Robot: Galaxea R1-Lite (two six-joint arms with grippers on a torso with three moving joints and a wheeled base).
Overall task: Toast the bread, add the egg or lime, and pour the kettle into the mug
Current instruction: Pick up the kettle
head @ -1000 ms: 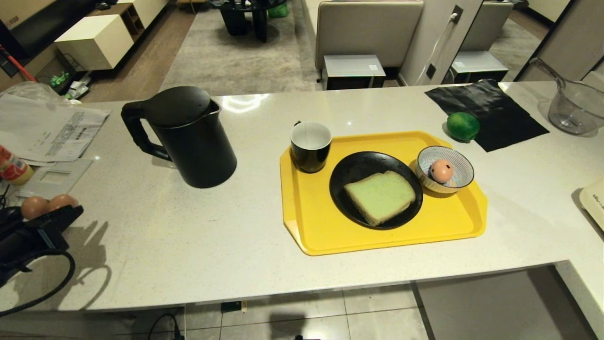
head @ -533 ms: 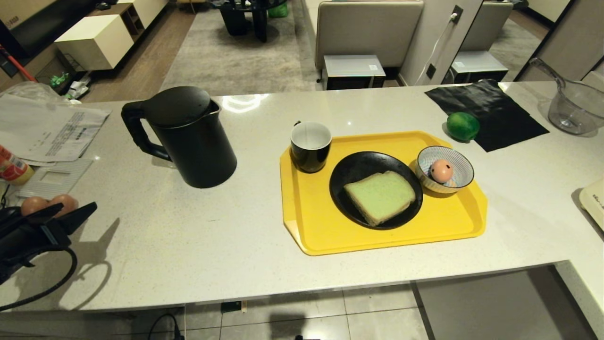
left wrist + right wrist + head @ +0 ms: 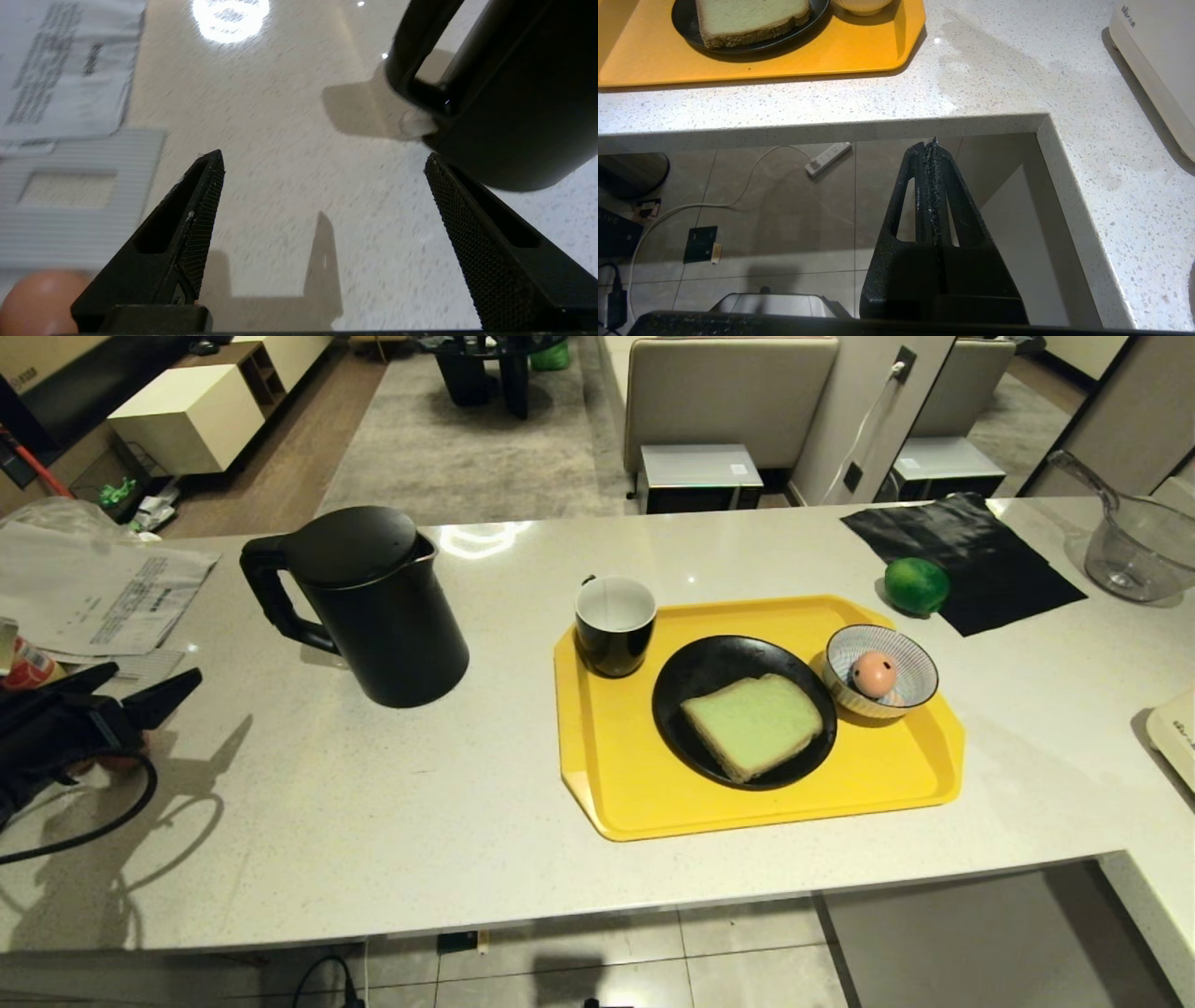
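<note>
White speckled counter (image 3: 392, 821) with a black kettle (image 3: 373, 607) and a yellow tray (image 3: 644, 793) on it.
From the head view, the tray holds the mug (image 3: 613, 623), the bread (image 3: 752, 724) on a black plate (image 3: 695, 677) and the egg (image 3: 873, 673) in a striped bowl (image 3: 910, 658), with the lime (image 3: 916, 584) just behind the tray. The left wrist view shows the left gripper (image 3: 324, 170) with its jaws wide apart, pointing at the kettle's handle (image 3: 418, 51); a brown egg (image 3: 39, 301) sits beside it. Only the right wrist view shows the right gripper (image 3: 933, 142) pressed shut, down below the counter's edge, over the floor. Since a second ago, the left gripper has opened and moved closer to the kettle.
</note>
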